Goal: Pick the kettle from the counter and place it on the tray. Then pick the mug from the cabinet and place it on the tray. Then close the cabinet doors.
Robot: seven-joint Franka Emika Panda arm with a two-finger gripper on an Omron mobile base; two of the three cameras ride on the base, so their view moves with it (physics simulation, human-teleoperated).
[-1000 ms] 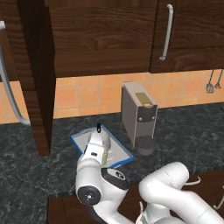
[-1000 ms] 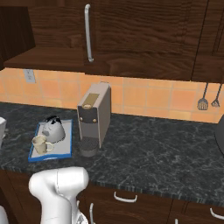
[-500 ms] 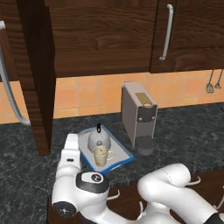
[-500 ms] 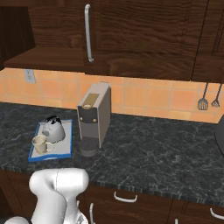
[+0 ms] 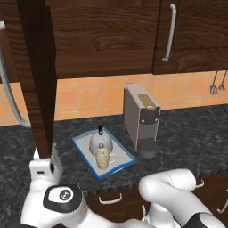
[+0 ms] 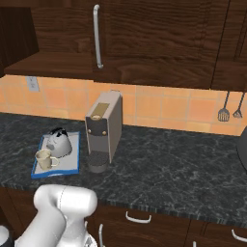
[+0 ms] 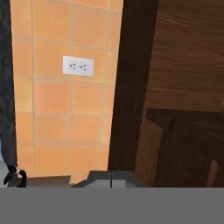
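We saw an open cabinet door (image 5: 38,80) standing edge-on over the left of the tabletop (image 5: 187,129), blocking the way just left of the tray (image 5: 84,147). The coffee machine (image 5: 141,116) stood just right of the tray, hemming it in. Right of the machine the tabletop lay bare. Wall cabinets (image 6: 159,38) hung overhead.

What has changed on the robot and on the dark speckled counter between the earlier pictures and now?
The white arm has swung left, toward the open dark-brown cabinet door. The silver dome kettle and cream mug stay on the blue-rimmed tray, beside the grey coffee machine.
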